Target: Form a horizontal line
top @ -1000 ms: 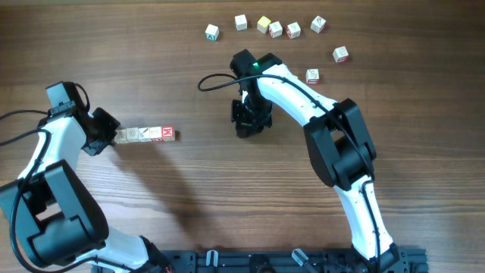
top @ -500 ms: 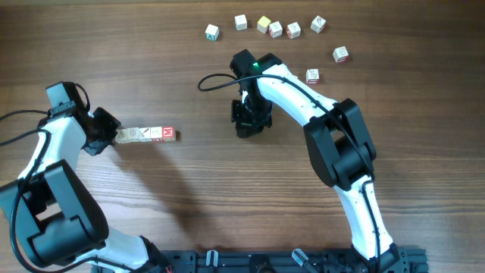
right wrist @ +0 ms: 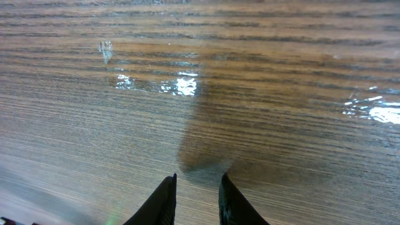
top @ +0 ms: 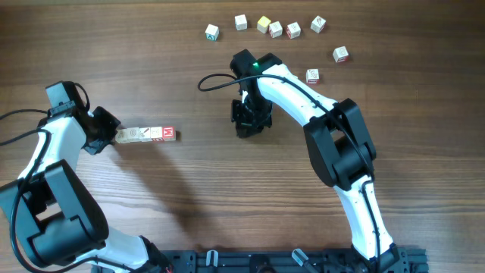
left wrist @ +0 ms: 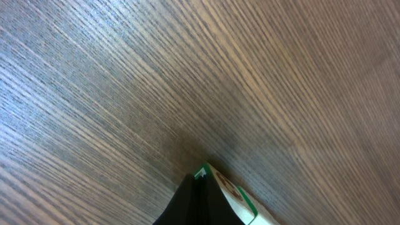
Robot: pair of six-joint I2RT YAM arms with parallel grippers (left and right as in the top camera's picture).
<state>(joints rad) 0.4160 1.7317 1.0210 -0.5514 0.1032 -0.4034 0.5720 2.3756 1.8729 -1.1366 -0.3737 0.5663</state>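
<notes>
The horizontal line (top: pixel 145 135) is a short row of pale letter cubes touching each other at the left, with the red "M" cube (top: pixel 168 135) at its right end. My left gripper (top: pixel 104 132) is shut, and its tip rests against the row's left end. In the left wrist view the closed fingertips (left wrist: pixel 199 181) touch a green-edged cube (left wrist: pixel 236 195). My right gripper (top: pixel 250 123) hangs low over bare wood at the centre. In the right wrist view it (right wrist: pixel 197 182) is slightly open with nothing between its fingers.
Several loose letter cubes lie at the back right, among them a white one (top: pixel 211 32), a yellow one (top: pixel 264 24), one near the right arm (top: pixel 312 76) and one further right (top: pixel 341 54). A black cable (top: pixel 216 80) loops beside the right wrist.
</notes>
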